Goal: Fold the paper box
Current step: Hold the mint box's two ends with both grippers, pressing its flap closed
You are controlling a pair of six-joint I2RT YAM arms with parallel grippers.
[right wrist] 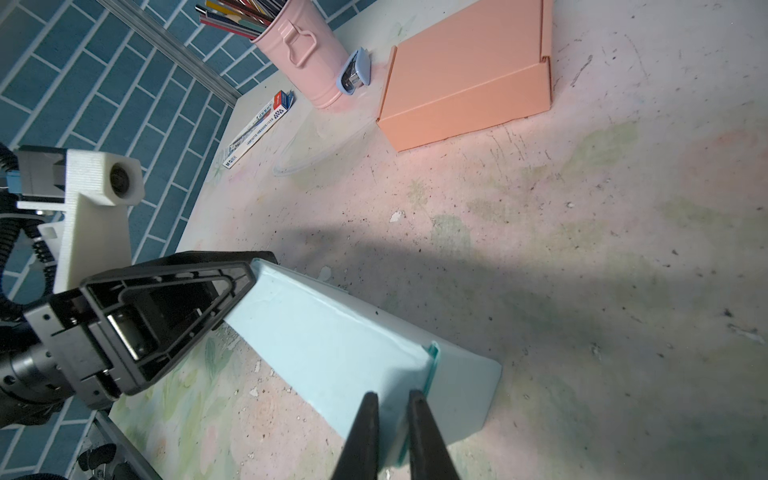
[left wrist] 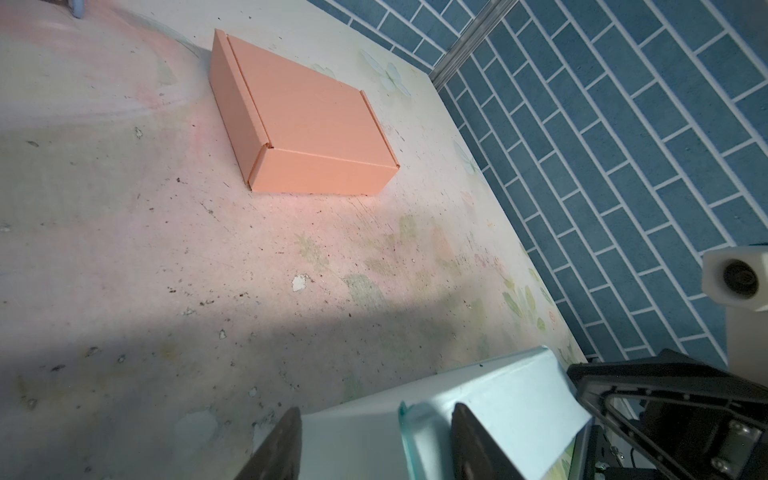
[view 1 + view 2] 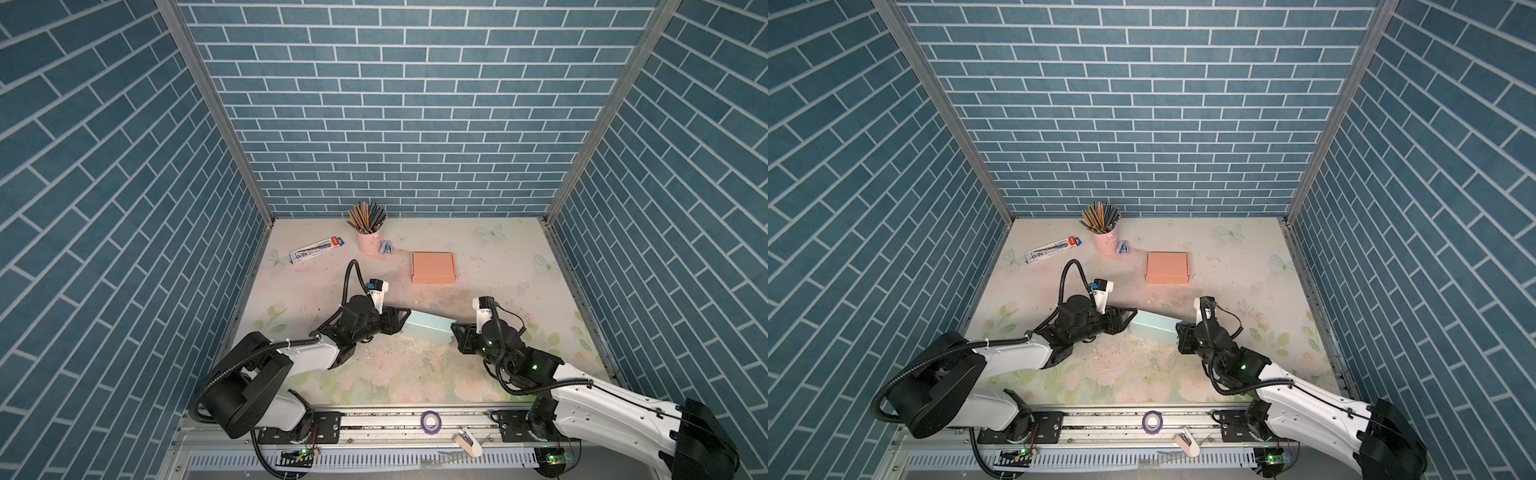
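A light blue paper box (image 3: 428, 330) (image 3: 1154, 328) sits mid-table between both arms, closed up and slightly tilted. At its left end is my left gripper (image 3: 401, 322) (image 3: 1131, 320), and in the left wrist view that gripper (image 2: 376, 409) has its dark fingers (image 2: 282, 440) spanning the box's end (image 2: 498, 399), pressed against it. My right gripper (image 3: 454, 332) (image 3: 1178, 332) is at the right end. In the right wrist view this gripper (image 1: 392, 392) is nearly shut, pinching a thin wall of the box (image 1: 332, 332).
A folded orange box (image 3: 433, 268) lies behind the blue one. A pink cup of pencils (image 3: 369, 241), a small blue stapler (image 3: 386, 248) and a pen carton (image 3: 318, 250) stand at the back left. A tape roll (image 3: 431, 422) rests on the front rail. Brick walls enclose three sides.
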